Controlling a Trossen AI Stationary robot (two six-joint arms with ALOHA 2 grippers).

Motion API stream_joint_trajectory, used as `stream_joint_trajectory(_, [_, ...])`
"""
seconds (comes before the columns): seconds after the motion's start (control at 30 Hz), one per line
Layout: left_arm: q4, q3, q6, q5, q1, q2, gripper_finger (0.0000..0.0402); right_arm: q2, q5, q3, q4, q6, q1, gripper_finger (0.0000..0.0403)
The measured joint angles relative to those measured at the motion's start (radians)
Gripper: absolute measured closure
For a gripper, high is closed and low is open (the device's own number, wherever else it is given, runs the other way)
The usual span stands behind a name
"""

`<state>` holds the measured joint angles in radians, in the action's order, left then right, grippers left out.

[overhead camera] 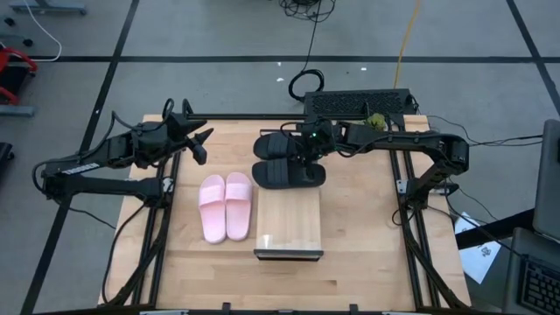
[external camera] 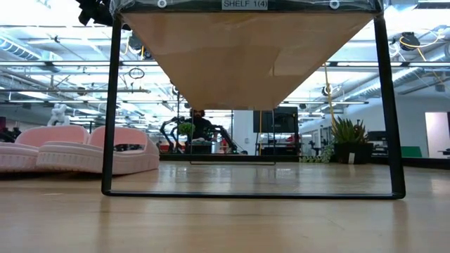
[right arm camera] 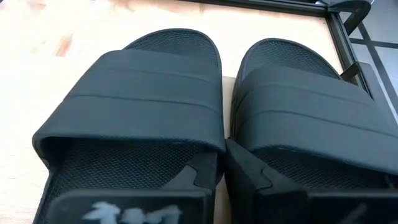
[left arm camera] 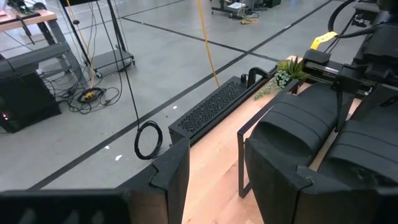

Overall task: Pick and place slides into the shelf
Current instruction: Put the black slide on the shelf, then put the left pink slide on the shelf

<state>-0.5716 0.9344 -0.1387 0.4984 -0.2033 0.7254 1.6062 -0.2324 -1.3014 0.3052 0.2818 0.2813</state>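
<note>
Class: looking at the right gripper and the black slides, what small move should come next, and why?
Probably the right gripper should open and back away from the black slides: its closed fingers are down between the pair, and the slides sit on top of the shelf.

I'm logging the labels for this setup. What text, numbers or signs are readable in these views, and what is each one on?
"SHELF 1(4)": a white label on the top front edge of the shelf, low view.
White marks on the right gripper, right wrist view: too blurred to read.
Nothing else readable.
</note>
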Motion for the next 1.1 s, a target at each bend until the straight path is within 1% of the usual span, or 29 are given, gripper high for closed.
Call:
stream_joint_trajectory(0.47, [0.000,0.000,0.000,-0.001,0.000,0.000,0.0245,-0.006,0.000,0.001,0.020,-0.006,0.000,0.0359])
stream_joint_trajectory(0.7, [0.000,0.000,0.000,-0.001,0.000,0.000,0.0245,-0.045,0.002,0.001,0.033,-0.007,0.001,0.0338])
stream_joint_trajectory(1.1, [0.000,0.000,0.001,-0.002,0.000,0.000,0.0245,-0.050,0.001,0.001,0.082,-0.034,0.000,0.0308])
